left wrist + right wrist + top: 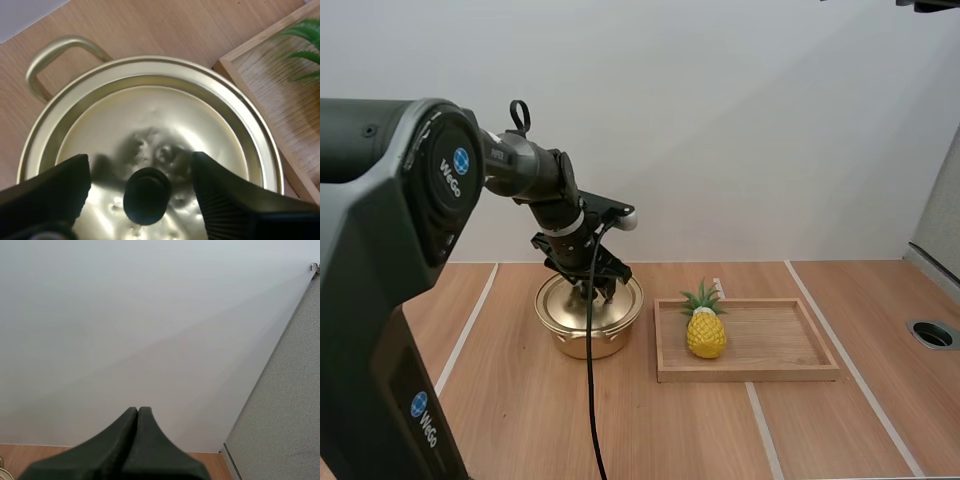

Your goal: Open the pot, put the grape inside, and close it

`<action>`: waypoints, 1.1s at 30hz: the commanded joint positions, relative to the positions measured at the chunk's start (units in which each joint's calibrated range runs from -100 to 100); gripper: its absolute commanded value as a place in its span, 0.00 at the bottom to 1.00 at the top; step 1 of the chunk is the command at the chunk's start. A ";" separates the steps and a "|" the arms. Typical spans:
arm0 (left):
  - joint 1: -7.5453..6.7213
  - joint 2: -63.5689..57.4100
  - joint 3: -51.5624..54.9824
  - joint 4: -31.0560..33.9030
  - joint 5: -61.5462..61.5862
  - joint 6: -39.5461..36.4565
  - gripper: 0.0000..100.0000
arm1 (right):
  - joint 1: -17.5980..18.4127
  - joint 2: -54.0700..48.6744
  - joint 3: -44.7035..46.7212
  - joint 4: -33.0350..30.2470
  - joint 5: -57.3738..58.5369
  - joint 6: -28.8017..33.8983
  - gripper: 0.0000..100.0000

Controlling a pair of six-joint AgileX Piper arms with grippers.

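Your left fingers [235, 200] stand wide apart, one on each side of the black knob [146, 195] on the lid [150, 115]. There is a gap on both sides, so nothing is pinched. The knob is round and sits roughly midway between the fingers, so I judge the next move to be a withdrawal from the lid. The lid is still seated on the gold pot [588, 335], which rests on the surface [650, 430]. Just beside the pot, to its right, a wooden tray [750, 372] holds a small pineapple [706, 332] rather than a grape, upright and unobstructed. Your right fingers [125, 450] lie pressed together on nothing and face the wall, so the left arm is nearer.
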State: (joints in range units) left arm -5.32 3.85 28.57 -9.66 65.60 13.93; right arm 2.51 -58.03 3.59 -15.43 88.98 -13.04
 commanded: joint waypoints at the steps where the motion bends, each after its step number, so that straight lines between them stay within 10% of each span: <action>1: 0.04 -1.81 0.42 0.64 -0.16 0.41 1.00 | -0.25 -0.71 -0.33 0.14 0.16 0.00 0.00; 21: 0.04 -18.62 -8.38 9.10 -22.79 -6.59 1.00 | -0.25 -0.71 -0.33 0.14 0.16 0.00 0.00; 23: 0.51 -20.90 -11.17 9.66 -25.17 -6.84 0.81 | -0.25 -0.71 -0.33 0.14 0.16 0.00 0.00; 27: 2.44 -25.41 -16.10 9.66 -29.68 -12.50 0.03 | -0.25 -0.71 -0.33 0.14 -0.03 0.00 0.00; 33: 6.53 -31.64 -22.27 9.66 -32.91 -18.94 0.00 | -0.25 -0.71 -0.33 0.14 -4.26 0.00 0.00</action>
State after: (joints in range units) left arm -0.07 -25.39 8.29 0.00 35.17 -2.19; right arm 2.51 -58.03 3.59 -15.40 87.62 -13.04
